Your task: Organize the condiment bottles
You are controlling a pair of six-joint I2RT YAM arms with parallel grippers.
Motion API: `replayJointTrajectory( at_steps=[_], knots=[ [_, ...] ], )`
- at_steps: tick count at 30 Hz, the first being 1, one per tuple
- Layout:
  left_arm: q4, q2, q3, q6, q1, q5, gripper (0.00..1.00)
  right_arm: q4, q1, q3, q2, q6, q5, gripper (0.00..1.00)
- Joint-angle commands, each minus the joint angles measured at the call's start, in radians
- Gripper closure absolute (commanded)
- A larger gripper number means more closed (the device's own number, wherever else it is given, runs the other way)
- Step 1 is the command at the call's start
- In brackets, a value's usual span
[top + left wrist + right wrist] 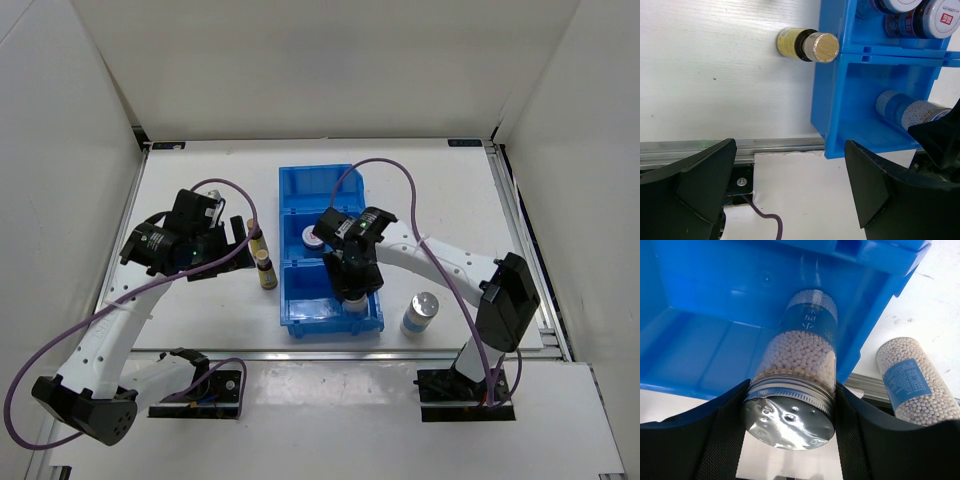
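1. Condiment bottles, leftmost pair: two slim amber glass bottles with gold caps stand upright on the white table, one (253,232) behind the other (265,268), just left of the blue three-compartment plastic bin (300,185)
2. Left gripper (222,243) hovers beside the rear amber bottle, its black fingers (695,180) spread wide with nothing between them; left wrist view shows only one gold-capped bottle (807,45), close to the bin's outer wall (832,95)
3. Bin, middle compartment: short white-lidded jars with red marks; one lid (313,238) visible from above, partly covered by the right arm; left wrist view shows one red-marked lid (942,17) with a second jar (900,4) beside it at the frame's top edge
4. Bin, nearest compartment: tall clear cylinder of white beads with a blue label and silver screw top (799,370), tilted, lower end inside the compartment
5. Right gripper (354,293) is clamped on that cylinder just below its cap, black fingers (722,435) pressing both sides
6. Second silver-topped bead cylinder (420,314) stands upright on the table right of the bin, apart from it; seen also in right wrist view (912,382)
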Motion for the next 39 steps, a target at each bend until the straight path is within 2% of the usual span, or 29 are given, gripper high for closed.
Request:
replayJointTrajectory(
  at_steps=[1, 2, 4, 7, 10, 15, 19, 22, 28, 36, 38, 39],
  knots=[
    [0.001, -0.018, -0.004, -0.006, 0.003, 0.012, 0.00, 0.025, 0.003, 0.001, -0.017, 0.010, 0.017, 0.36],
    [0.001, -0.018, -0.004, -0.006, 0.003, 0.012, 0.00, 0.025, 0.003, 0.011, -0.017, 0.010, 0.017, 0.34],
    [0.001, -0.018, -0.004, -0.006, 0.003, 0.012, 0.00, 0.014, 0.003, 0.022, -0.029, 0.010, 0.031, 0.21],
    [0.001, -0.018, -0.013, -0.006, 0.003, 0.012, 0.00, -0.035, -0.006, 0.079, -0.052, 0.010, 0.057, 0.11],
    [0.001, -0.018, -0.013, -0.006, 0.003, 0.012, 0.00, -0.148, -0.015, 0.163, -0.086, 0.020, 0.121, 0.00],
    [0.001, -0.018, -0.013, -0.006, 0.003, 0.021, 0.00, -0.334, -0.085, 0.199, -0.230, 0.099, 0.217, 0.00],
    [0.001, -0.008, -0.022, -0.015, 0.003, 0.021, 0.00, -0.343, -0.232, 0.045, -0.369, 0.109, 0.132, 0.00],
    [0.001, 0.002, -0.022, -0.015, 0.003, 0.030, 0.00, -0.334, -0.257, -0.105, -0.461, 0.109, 0.082, 0.00],
    [0.010, 0.012, -0.031, -0.024, 0.003, 0.040, 0.00, -0.305, -0.257, -0.327, -0.520, 0.185, 0.053, 0.00],
    [0.010, 0.002, -0.051, -0.024, 0.003, 0.040, 0.00, -0.210, -0.257, -0.446, -0.500, 0.205, 0.043, 0.00],
    [0.010, 0.002, -0.051, -0.024, 0.003, 0.040, 0.00, -0.196, -0.257, -0.446, -0.482, 0.187, 0.052, 0.03],
    [0.010, 0.002, -0.051, -0.024, 0.003, 0.040, 0.00, -0.196, -0.266, -0.446, -0.481, 0.187, 0.065, 0.09]
  ],
)
